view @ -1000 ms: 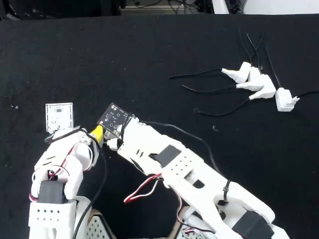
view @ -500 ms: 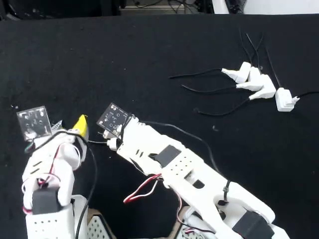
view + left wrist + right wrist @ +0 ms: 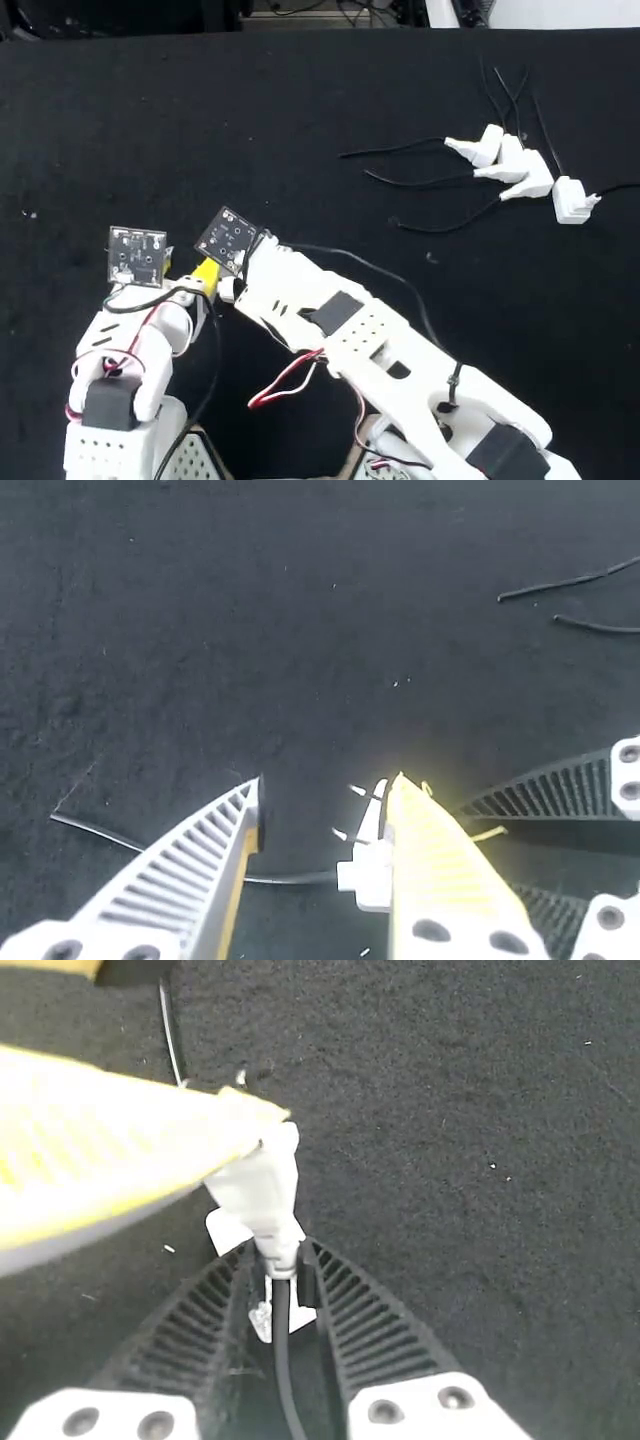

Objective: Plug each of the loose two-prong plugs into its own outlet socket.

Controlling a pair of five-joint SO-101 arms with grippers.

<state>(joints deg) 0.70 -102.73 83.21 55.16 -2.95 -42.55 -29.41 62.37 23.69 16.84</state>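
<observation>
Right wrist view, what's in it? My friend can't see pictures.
The gripper is shut on a white plug with a black cord. The other arm's yellow finger touches the plug's front, above a black table.

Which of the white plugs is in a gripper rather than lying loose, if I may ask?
The plug clamped in the right gripper, beside the left gripper. The other plugs lie clustered at the far right of the table, untouched.

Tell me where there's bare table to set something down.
Free: the table stretch along the far edge, left of the plugs; also the middle of the right side, below the plugs. Crowded: near left, where the left gripper and right gripper meet, and around the plugs.
</observation>
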